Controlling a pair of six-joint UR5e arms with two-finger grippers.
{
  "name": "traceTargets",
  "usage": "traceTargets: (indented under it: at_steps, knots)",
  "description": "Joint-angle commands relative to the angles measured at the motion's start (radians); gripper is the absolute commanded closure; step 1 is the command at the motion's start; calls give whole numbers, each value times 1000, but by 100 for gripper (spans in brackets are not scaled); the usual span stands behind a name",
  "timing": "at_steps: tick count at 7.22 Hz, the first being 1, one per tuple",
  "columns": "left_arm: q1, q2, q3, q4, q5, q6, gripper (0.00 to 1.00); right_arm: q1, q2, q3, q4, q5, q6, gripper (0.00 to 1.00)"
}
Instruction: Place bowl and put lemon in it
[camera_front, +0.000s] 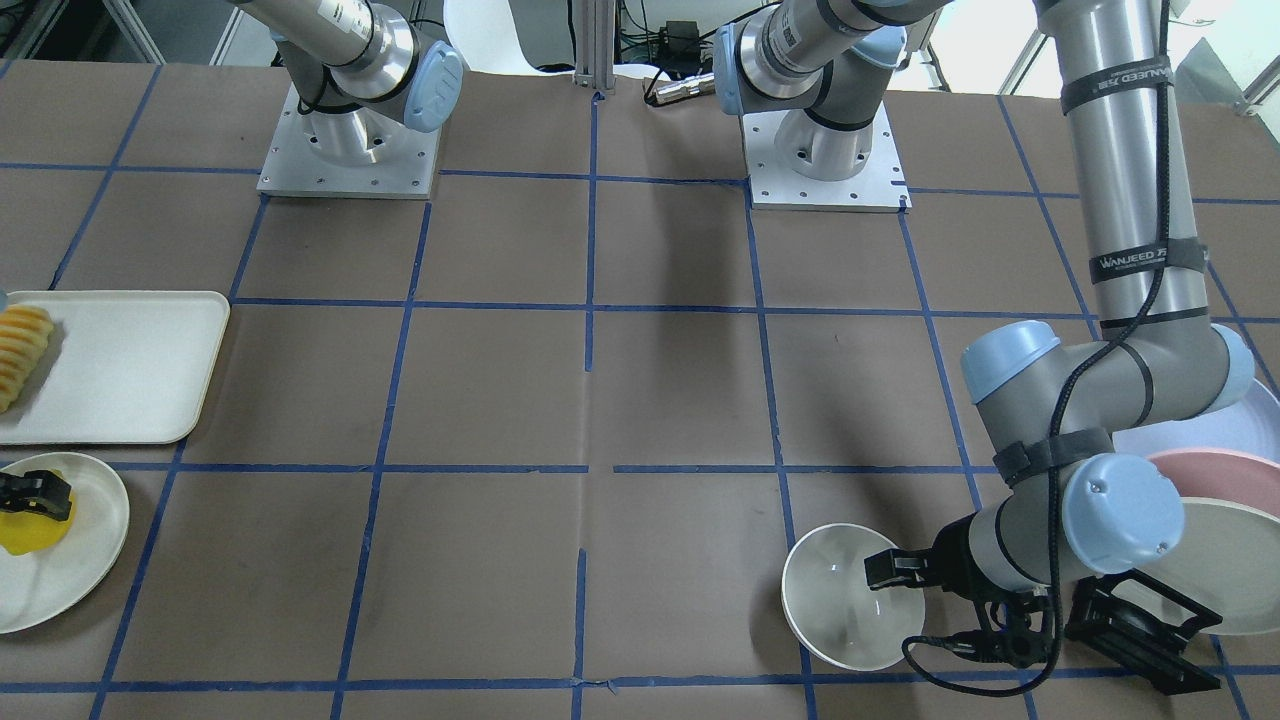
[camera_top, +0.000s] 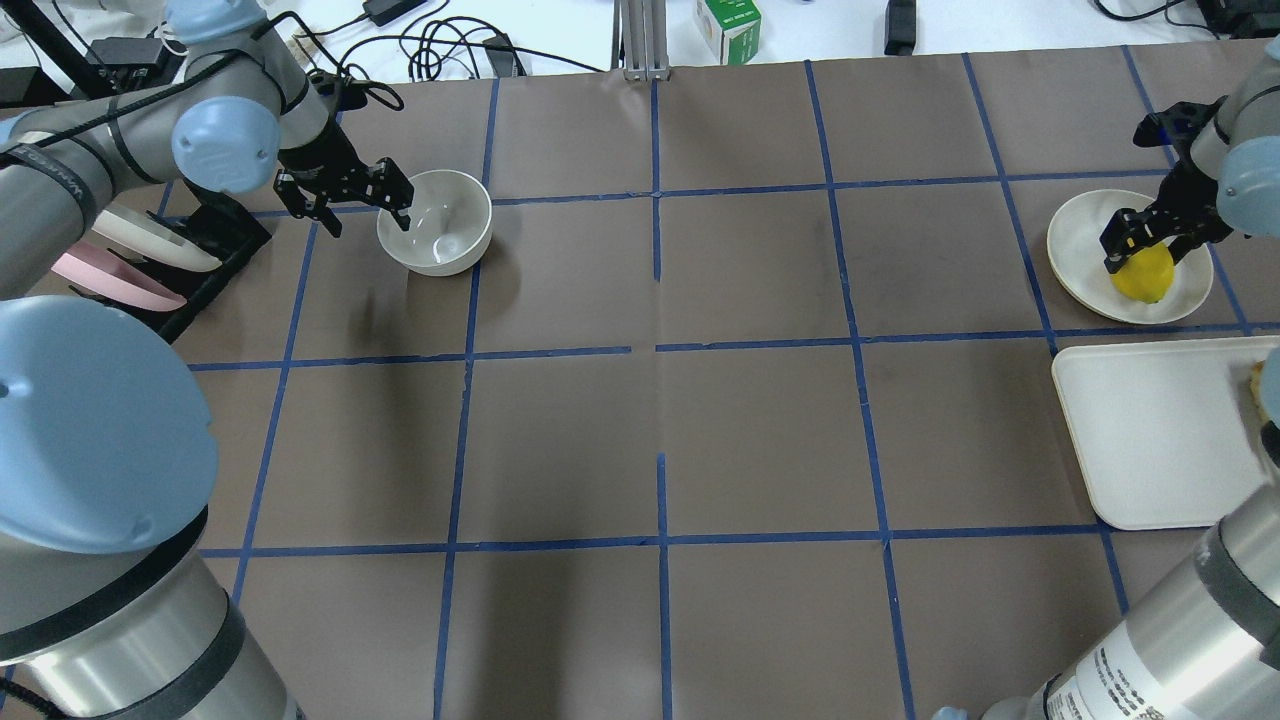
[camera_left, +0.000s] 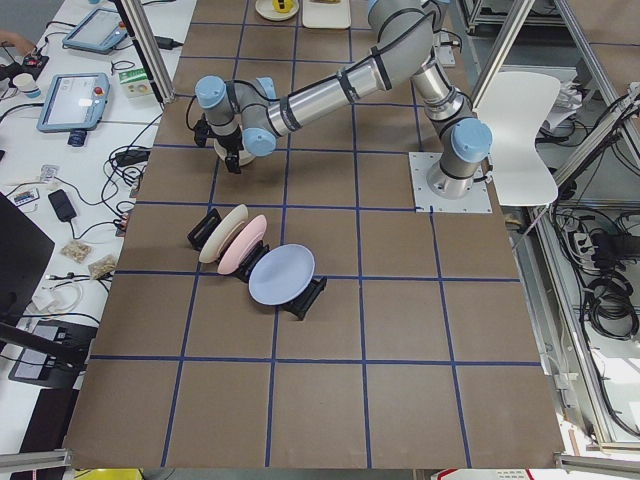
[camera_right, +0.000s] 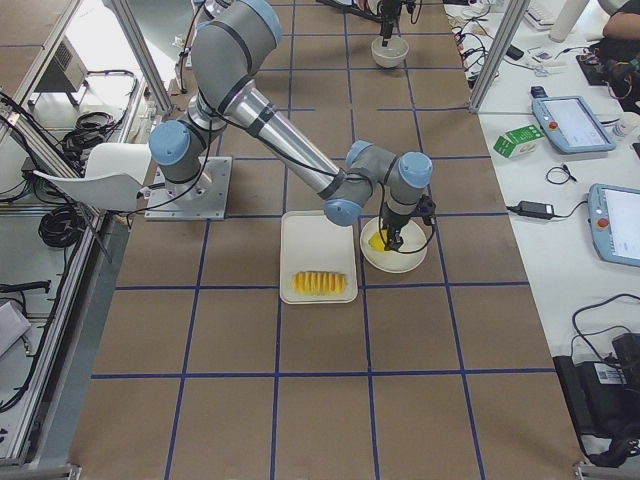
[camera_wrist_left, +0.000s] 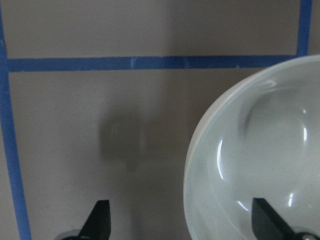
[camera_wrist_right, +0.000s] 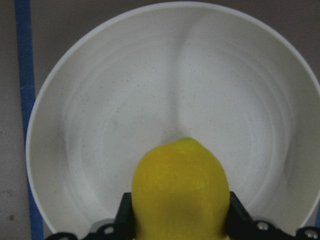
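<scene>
Overhead view, read left to right, clock directions taken from the middle of the desk (camera_top: 650, 430)

- 9–10 o'clock edge: you'll find a black rack (camera_top: 222, 228) with plates standing on edge in it, a pink plate (camera_top: 115, 280) and an off-white one (camera_top: 150, 245) among them
- Left tool (camera_top: 367, 212): just beside the rack, at the 9 o'clock side of the bowl (camera_top: 440, 235). Jaws spread wide. The left wrist view shows one fingertip over the bowl's glossy inside and the other outside over bare desk, so they straddle the rim without pinching it
- Bowl: upright on the desk at about 10 o'clock, nothing in it
- 2–3 o'clock edge: shallow plate (camera_top: 1080, 240) with the lemon (camera_top: 1147, 275) over its 5 o'clock part
- Right tool (camera_top: 1142, 250): jaws closed onto the lemon, one finger pressed against each flank in the right wrist view. You cannot tell whether the lemon rests on the plate or hangs just clear of it
- At the plate's 6 o'clock: a white tray (camera_top: 1150, 440), carrying a row of sliced food (camera_front: 22, 350) at its outer end
- Bowl and lemon are well apart, at opposite ends of the desk
</scene>
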Motion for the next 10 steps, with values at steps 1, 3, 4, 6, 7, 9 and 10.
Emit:
traceTargets:
  at_steps: [1,3,4,6,7,9,10]
  knots:
    - [-1,5,-5,6,-29,20,100,1,-41,-8,59,4,-3,72]
    - [-4,17,-2,3,-76,3,100,21,-124,-104,261,5,12,72]
    - [-25,34,4,-40,-73,-20,100,52,-144,-135,315,4,18,73]
    - [-66,170,1,-255,-142,-67,100,179,-260,-127,380,14,129,73]
    - [-132,210,-67,-297,-338,-125,100,254,-291,-126,406,20,204,73]
    - [-275,232,-218,-60,-330,-281,100,390,-323,-122,417,86,376,74]
    - [-312,212,-276,26,-246,-344,100,450,-323,-129,415,120,467,74]
